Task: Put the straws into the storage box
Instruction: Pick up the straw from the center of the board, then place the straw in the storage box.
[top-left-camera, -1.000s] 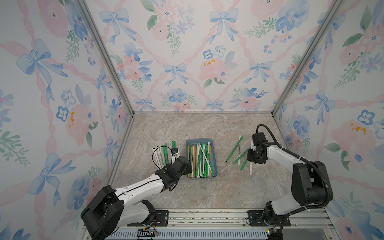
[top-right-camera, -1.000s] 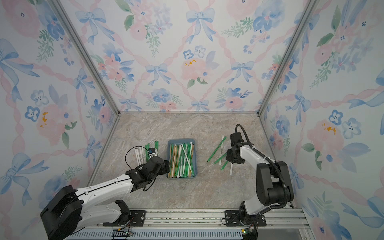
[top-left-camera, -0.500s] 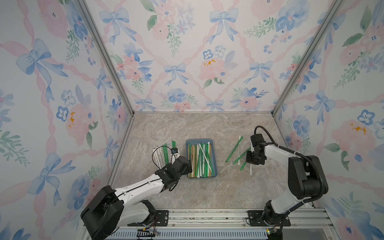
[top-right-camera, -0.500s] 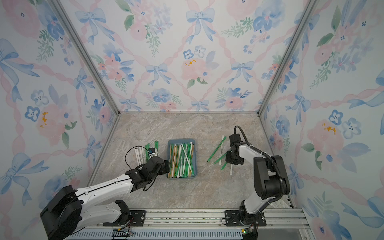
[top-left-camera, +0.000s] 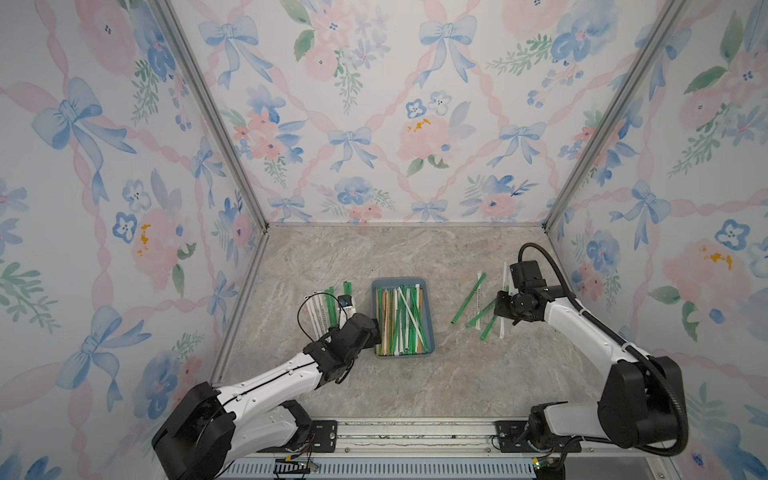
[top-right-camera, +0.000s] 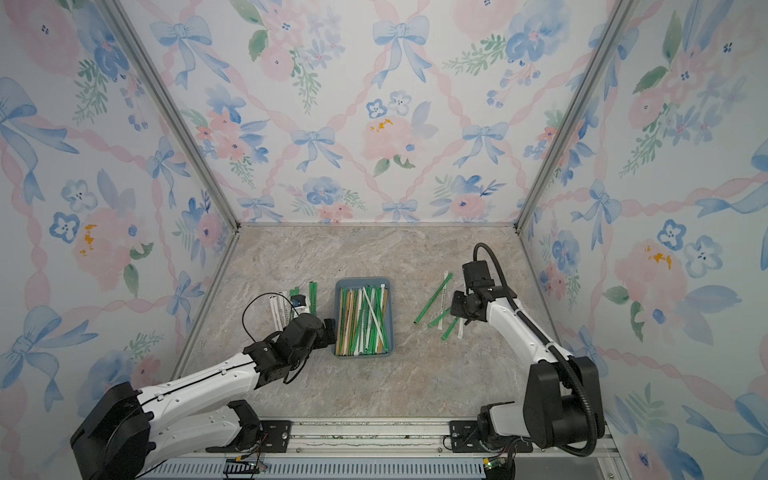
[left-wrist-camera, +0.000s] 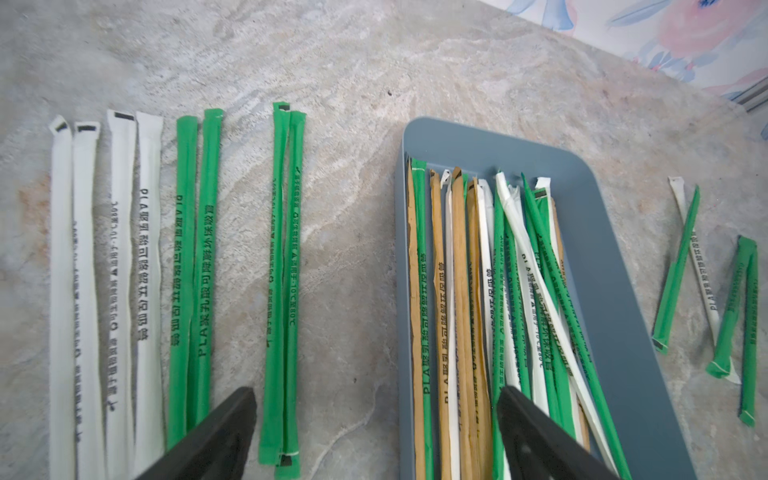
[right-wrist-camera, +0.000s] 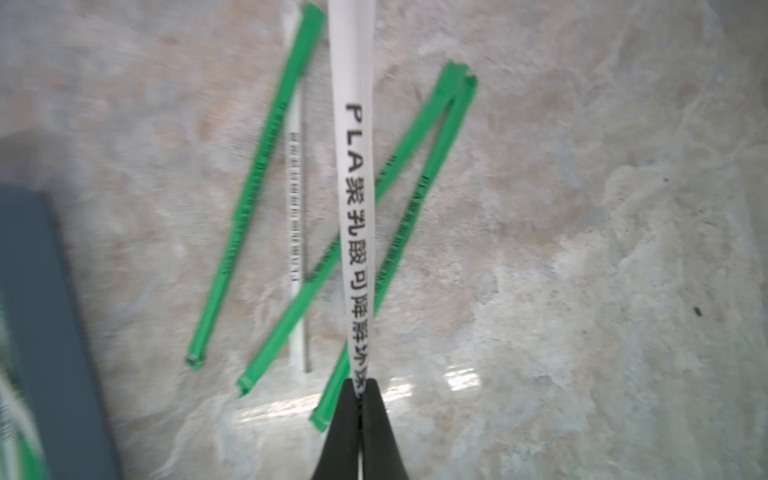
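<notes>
Right of the box, the right fingers pinch a white straw, apparently off the desk. Twisting in that narrow pinch, it could land across the rim. The left fingers stand spread beside the box.
</notes>
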